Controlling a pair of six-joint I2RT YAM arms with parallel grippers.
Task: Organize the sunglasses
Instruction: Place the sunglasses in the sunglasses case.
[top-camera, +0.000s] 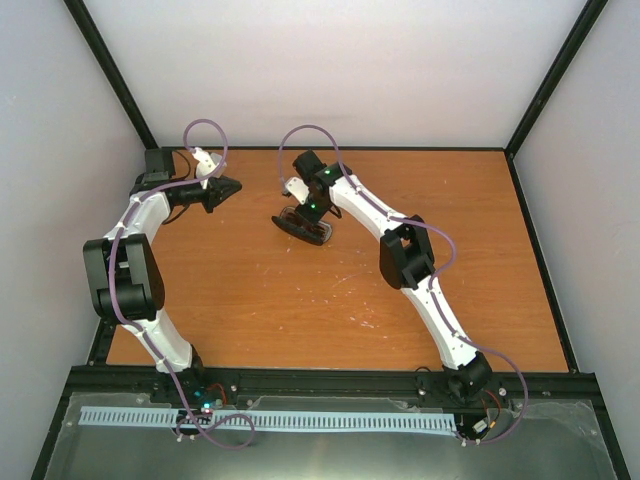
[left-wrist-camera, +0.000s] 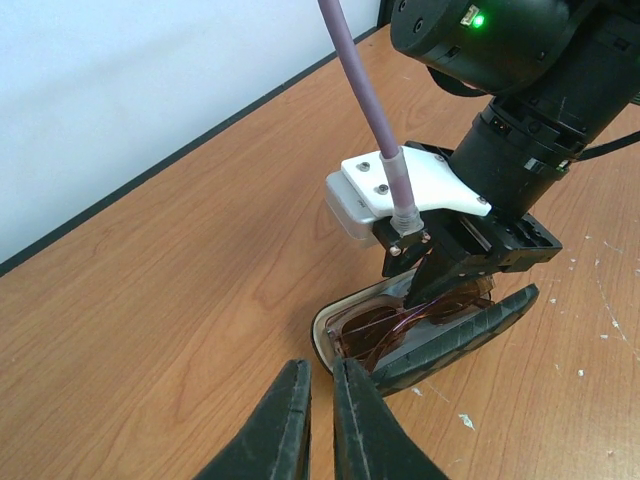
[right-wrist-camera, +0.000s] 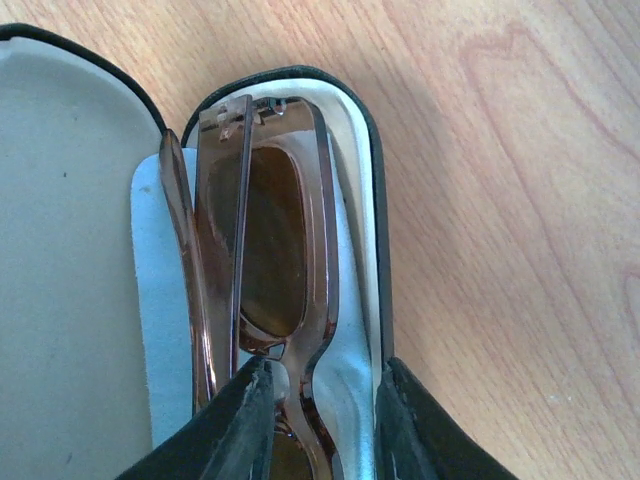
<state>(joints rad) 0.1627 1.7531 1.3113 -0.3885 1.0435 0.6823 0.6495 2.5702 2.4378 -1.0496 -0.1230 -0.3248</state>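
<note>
One pair of sunglasses lies folded on one blue cloth inside one open black glasses case. The right pincer straddles them, grip unclear; the left pincer is narrow, empty. Orange wooden table, white walls.

White arm links, black joints, lilac cables, green light, black end effector fingers

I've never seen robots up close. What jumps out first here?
Reddish-brown sunglasses lie folded in an open black case toward the far side of the table, with the right arm's fingers straddling them. The left arm's fingers, closed together, point at the case from the left.
</note>
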